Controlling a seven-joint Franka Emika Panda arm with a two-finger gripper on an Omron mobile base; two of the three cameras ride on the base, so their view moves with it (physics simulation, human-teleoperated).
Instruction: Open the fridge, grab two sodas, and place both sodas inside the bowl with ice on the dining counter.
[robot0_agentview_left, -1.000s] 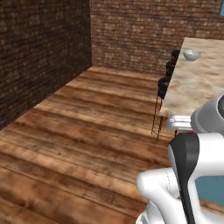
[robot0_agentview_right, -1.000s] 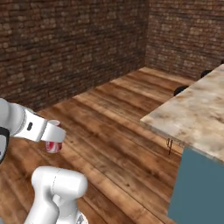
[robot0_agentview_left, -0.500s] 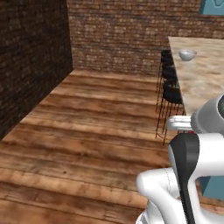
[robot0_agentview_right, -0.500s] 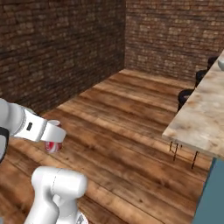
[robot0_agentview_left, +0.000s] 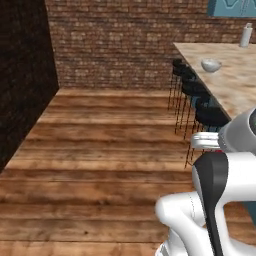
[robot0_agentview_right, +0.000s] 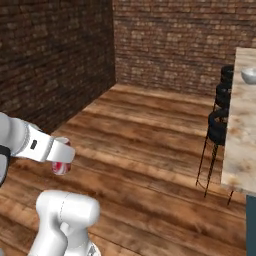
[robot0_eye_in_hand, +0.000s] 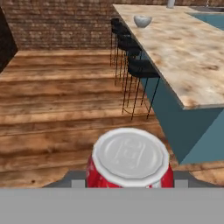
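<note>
Hand view puts the red can at six o'clock, pinched in my gripper; I see the bowl at twelve on the dining counter, black stools alongside.

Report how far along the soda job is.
Done: one soda is fetched; the gripper holds the red soda can. In hand: carrying it over the wooden floor toward the dining counter. Left: place it in the bowl, which looks empty, then the second soda.
</note>
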